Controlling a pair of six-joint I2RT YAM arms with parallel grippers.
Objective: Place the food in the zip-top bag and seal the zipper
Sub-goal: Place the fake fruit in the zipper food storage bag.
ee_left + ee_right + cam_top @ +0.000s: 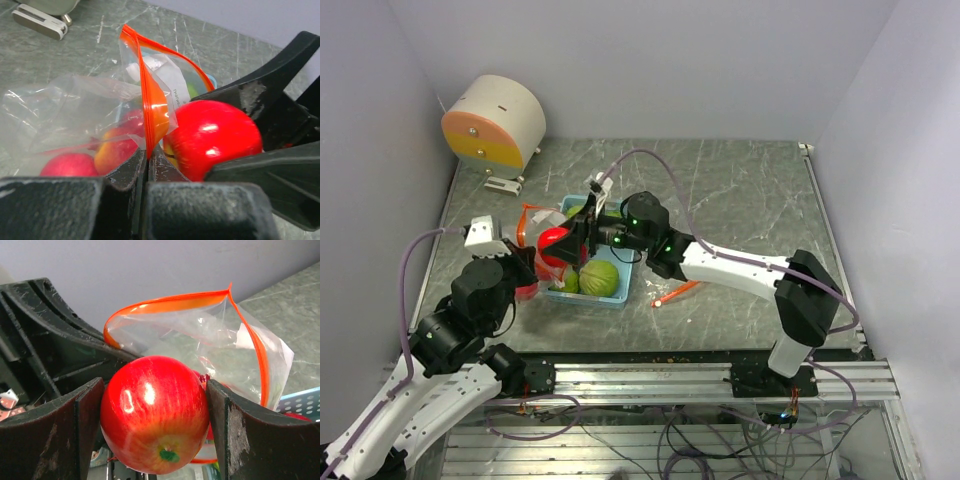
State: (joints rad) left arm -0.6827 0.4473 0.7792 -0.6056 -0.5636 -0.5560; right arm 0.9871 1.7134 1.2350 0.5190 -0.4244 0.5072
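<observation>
My left gripper is shut on the orange zipper rim of the clear zip-top bag, holding its mouth upright and open. Two reddish apples lie inside the bag. My right gripper is shut on a glossy red apple right at the bag's mouth. From above, this apple hangs between the bag and the light blue tray. A ribbed green cabbage and a small green lime rest in the tray.
A round cream and orange device stands at the back left, with a white clip in front of it. An orange strip lies on the marbled table right of the tray. Walls close in on three sides.
</observation>
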